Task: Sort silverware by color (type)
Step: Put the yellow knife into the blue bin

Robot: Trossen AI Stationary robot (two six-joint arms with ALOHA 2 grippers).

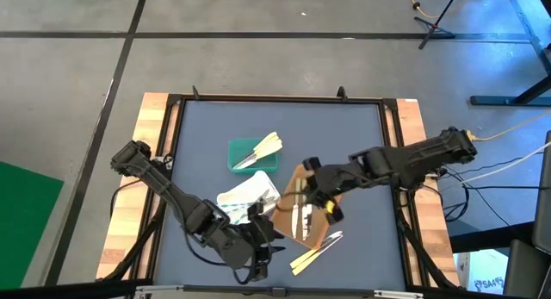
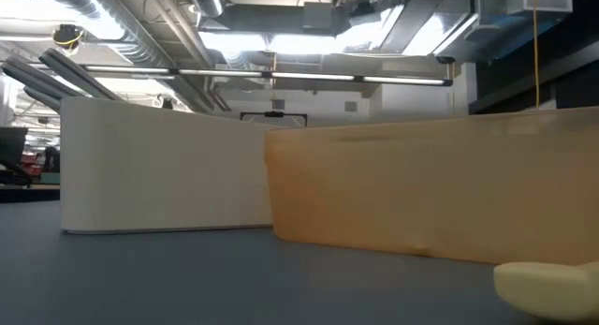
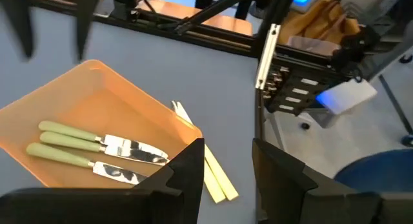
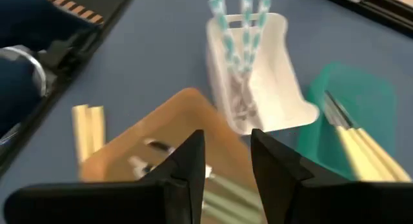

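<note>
I work in a lab or industrial test space — bare grey concrete floor [image 1: 258, 58] marked with dark lines, and above me exposed ducts and pipes [image 2: 168, 25] with strip lights [image 2: 309, 77]. My dark table [image 1: 344, 135] sits in a black frame on wooden boards. Cables [image 1: 508, 165] trail off to one side — a stand's legs [image 1: 439, 23] rest nearby.
</note>
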